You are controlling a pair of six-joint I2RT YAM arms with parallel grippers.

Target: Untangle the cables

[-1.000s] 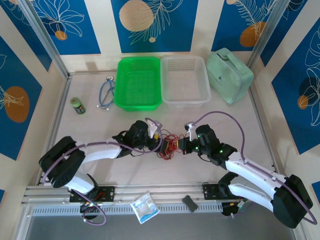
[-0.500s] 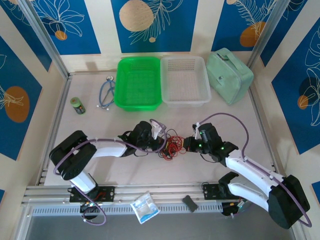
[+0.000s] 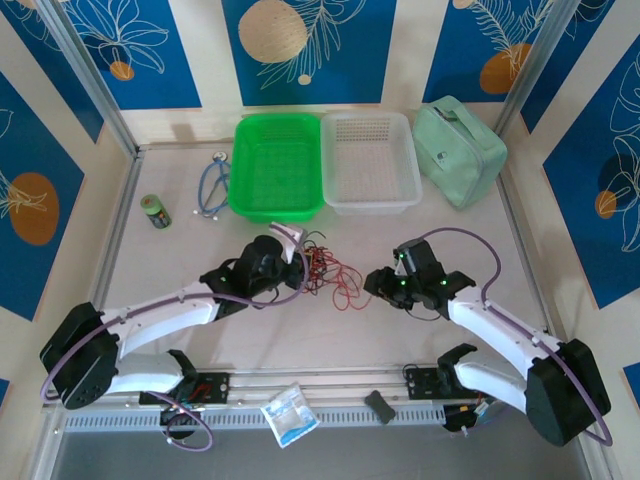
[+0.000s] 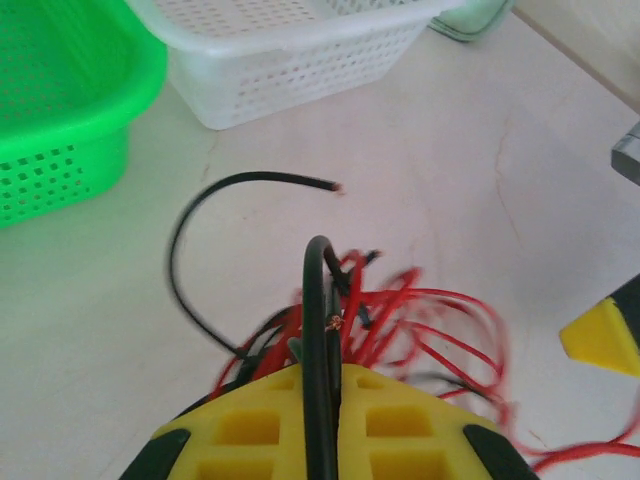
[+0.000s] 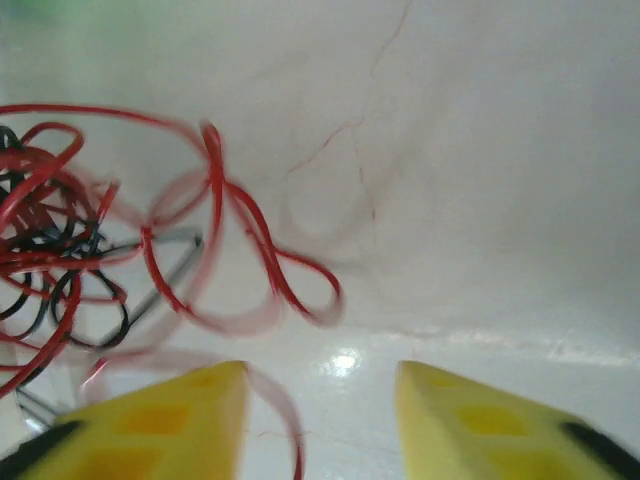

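One pale, flat table (image 3: 170,250) carries everything. The tangle of thin red and black cables (image 3: 328,272) lies near its middle, a little in front of the green perforated plastic basket (image 3: 277,165) and the whitish perforated plastic basket (image 3: 370,160), which stand side by side along the far edge. The tangle sits between the two arms.

The left gripper (image 4: 322,378), at the tangle's left side, is clenched on a thin black wire (image 4: 319,300). The wire arches up out of its yellow fingers (image 4: 250,425), and the red loops lie just beyond them. The right gripper (image 5: 320,395), just right of the heap, is released, jaws apart with nothing pinched. The red loops (image 5: 215,215) lie ahead of it and off to one side, and one blurred strand curls close to a finger.

The step looks to be drawing that black wire free. It should go best pulled slowly and low toward the left edge. The right gripper could take a red loop to anchor the rest, so the knot loosens rather than dragging along whole. The loose black end (image 4: 335,186) could snag.
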